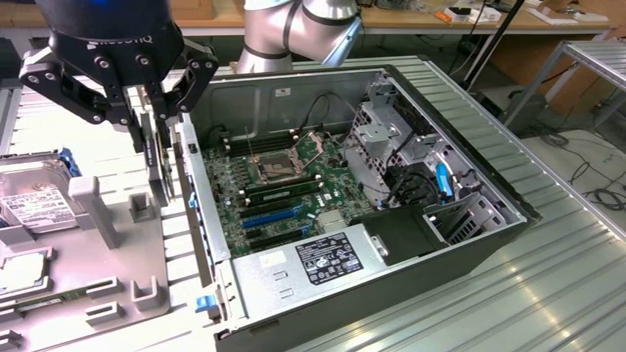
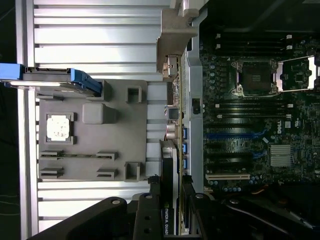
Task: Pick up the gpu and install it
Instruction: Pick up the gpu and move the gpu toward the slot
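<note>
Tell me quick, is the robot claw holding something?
Gripper: closed on the gpu, holding it on edge.

Ribbed metal table, wooden bench, floor cables

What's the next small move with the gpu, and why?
Probably shift toward the exterior view's right, over the case wall, without dropping height. The jaws of the gripper are shut on the gpu, which hangs edge-on outside the case above the grey tray. The blue expansion slots on the motherboard lie beyond that wall.
</note>
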You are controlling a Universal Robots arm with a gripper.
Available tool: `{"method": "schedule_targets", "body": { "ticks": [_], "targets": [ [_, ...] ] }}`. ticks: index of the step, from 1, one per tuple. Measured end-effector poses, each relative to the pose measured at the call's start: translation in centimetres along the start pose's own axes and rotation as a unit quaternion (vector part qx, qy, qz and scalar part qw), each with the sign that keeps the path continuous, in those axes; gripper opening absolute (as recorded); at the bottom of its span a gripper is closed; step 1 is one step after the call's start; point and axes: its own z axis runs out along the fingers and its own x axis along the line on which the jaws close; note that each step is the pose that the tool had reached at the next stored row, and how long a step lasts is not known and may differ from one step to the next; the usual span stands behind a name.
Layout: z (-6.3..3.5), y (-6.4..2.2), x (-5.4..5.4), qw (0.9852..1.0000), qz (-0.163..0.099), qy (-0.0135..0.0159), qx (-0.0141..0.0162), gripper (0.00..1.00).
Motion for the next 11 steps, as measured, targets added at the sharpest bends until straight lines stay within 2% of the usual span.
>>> {"method": "schedule_targets", "body": {
  "ticks": [11],
  "targets": [
    [0.04,0.01,-0.93,1.0000,0.000,0.0000,0.0000,0.27]
  ]
}}
